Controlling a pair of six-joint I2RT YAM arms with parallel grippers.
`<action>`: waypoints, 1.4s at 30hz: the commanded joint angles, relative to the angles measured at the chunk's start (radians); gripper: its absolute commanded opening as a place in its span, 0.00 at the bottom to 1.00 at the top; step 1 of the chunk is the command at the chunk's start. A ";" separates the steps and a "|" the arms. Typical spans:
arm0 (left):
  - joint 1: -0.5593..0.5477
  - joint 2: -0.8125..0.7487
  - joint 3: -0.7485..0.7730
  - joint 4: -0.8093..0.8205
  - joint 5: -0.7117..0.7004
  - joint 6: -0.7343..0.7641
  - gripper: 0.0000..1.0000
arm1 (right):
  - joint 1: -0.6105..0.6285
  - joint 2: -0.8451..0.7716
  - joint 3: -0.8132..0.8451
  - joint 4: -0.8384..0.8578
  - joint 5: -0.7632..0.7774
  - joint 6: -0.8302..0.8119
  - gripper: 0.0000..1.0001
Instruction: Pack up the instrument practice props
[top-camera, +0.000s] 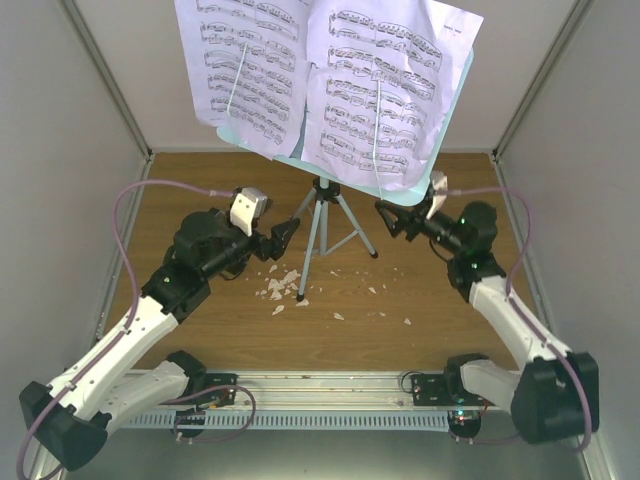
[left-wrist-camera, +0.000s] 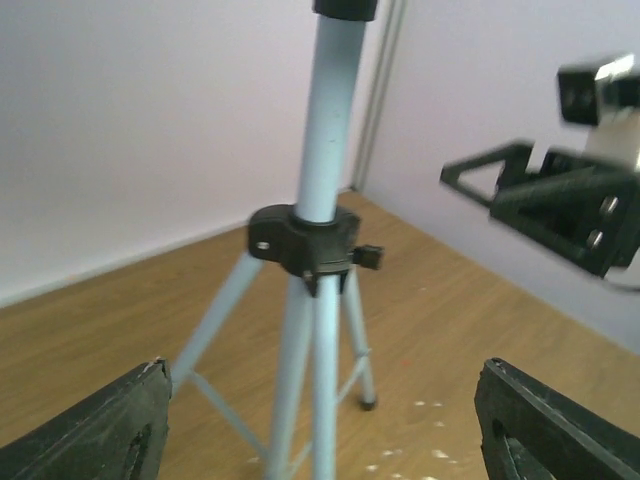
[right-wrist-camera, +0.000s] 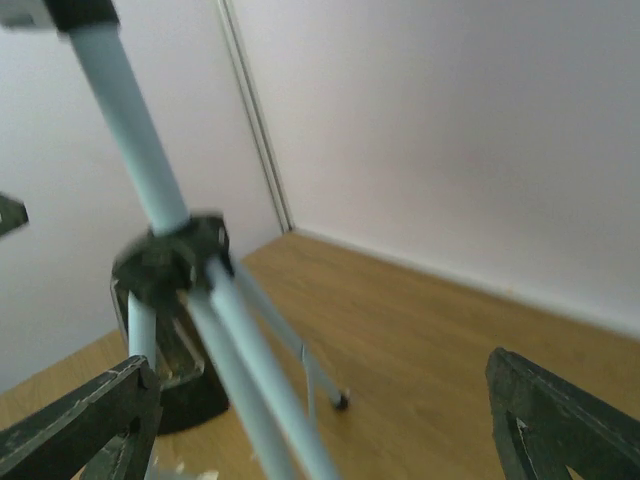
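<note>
The light blue music stand (top-camera: 319, 232) stands mid-table on its tripod, its desk high up and close to the top camera. Two printed sheet-music pages (top-camera: 385, 90) lie on the desk. My left gripper (top-camera: 285, 236) is open just left of the tripod, not touching it. In the left wrist view the pole and black collar (left-wrist-camera: 305, 242) rise ahead of the left gripper (left-wrist-camera: 325, 405). My right gripper (top-camera: 397, 220) is open on the stand's right. In the right wrist view the tripod legs (right-wrist-camera: 240, 380) cross before the right gripper (right-wrist-camera: 318, 400). Behind them shows a small black metronome (right-wrist-camera: 185, 392).
White crumbs (top-camera: 281, 284) lie scattered on the wooden table (top-camera: 420, 290) around the tripod's feet. White walls (top-camera: 70, 120) close in the left, back and right sides. A metal rail (top-camera: 320, 385) with the arm bases runs along the near edge.
</note>
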 joint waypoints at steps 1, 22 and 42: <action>-0.006 -0.011 -0.054 0.141 0.162 -0.210 0.80 | 0.036 -0.135 -0.182 -0.062 0.156 0.027 0.88; -0.008 0.243 -0.185 0.362 0.287 -0.190 0.64 | 0.163 0.158 -0.285 0.065 0.349 0.044 0.71; -0.008 0.096 -0.194 0.242 0.204 -0.174 0.65 | 0.161 0.391 -0.121 0.034 0.505 -0.004 0.65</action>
